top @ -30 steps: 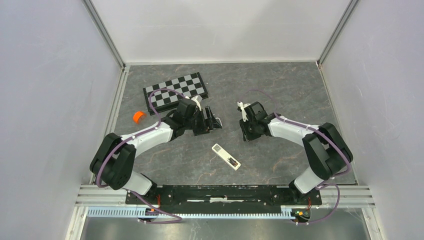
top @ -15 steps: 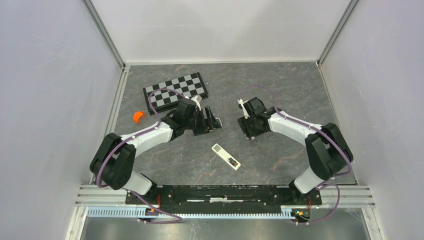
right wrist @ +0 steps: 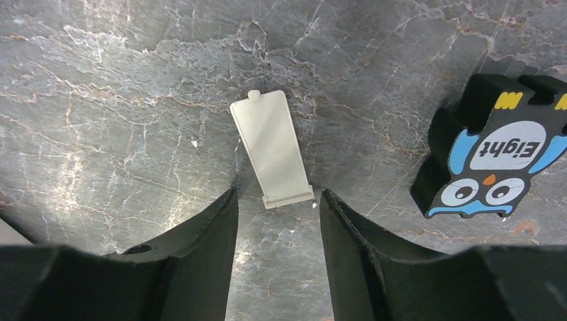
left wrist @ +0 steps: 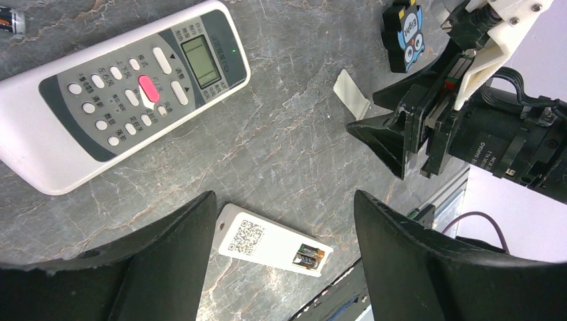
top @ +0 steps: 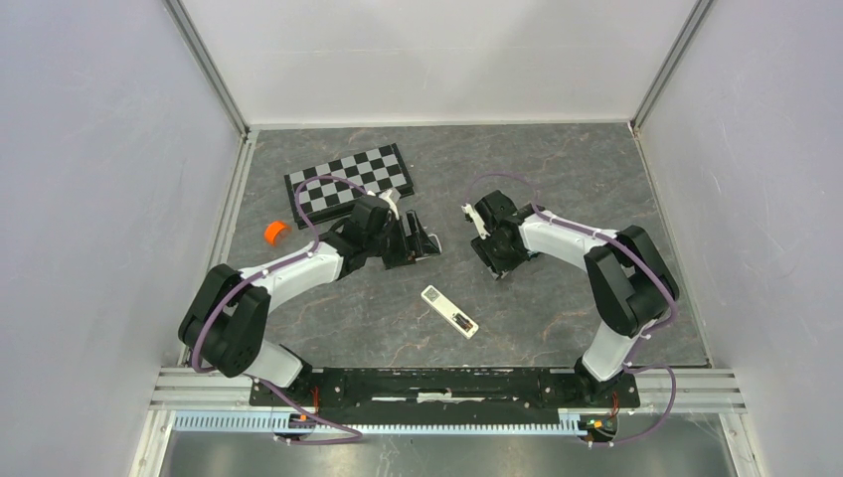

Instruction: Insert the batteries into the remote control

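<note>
slim remote [left wrist: 264, 239]: 1 | wide remote [left wrist: 124, 93]: 1 | battery [left wrist: 9, 20]: 1 (loose) | cover [right wrist: 273, 148]: 1

Flat cover [right wrist: 272, 148] lies btwn R fingers [right wrist: 200, 247], penguin block [right wrist: 491, 157] nearby.

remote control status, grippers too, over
Left gripper open, empty. Right gripper open, straddling loose battery cover. Remote control lies back up, cover off; one battery near grey remote. Nothing lying on it.
</note>
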{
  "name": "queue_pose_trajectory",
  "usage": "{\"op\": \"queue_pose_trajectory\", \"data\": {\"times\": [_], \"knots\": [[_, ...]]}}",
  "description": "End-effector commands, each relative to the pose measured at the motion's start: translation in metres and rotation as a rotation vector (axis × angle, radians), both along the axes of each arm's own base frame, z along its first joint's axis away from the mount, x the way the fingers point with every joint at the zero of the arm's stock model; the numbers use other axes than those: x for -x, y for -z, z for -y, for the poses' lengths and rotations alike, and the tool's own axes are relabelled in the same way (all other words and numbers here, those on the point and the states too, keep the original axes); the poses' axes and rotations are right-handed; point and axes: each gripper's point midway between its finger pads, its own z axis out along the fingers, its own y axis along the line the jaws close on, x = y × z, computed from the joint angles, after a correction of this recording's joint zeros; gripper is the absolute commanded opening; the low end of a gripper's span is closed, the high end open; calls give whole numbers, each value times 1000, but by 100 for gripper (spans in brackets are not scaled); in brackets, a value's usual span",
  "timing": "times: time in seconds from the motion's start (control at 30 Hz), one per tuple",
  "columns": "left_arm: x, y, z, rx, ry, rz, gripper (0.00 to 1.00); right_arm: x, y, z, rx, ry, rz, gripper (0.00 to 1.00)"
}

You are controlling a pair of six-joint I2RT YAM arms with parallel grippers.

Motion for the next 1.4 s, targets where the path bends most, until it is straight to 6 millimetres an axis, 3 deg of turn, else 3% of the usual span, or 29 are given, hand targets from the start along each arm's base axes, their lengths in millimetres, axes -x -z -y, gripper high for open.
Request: {"op": "queue_pose_trajectory", "data": {"times": [0.0,0.4,0.63,0.77,1.07,1.37], "knots": [[-6,-9,0,1,23,67,81,-2,2,-1,-10,-13,-19,53],[-8,-13,17,82,52,57,81,8,19,5,-30,-4,-84,36],[-10,-13,25,91,66,47,81,8,25,9,-21,30,-83,39],[-9,-12,30,102,73,39,81,6,26,8,-33,48,-66,32],[-9,-8,45,157,82,10,80,-3,5,-1,-113,61,27,31],[-12,-2,64,205,86,-26,77,2,-15,-17,-233,42,59,31]]}}
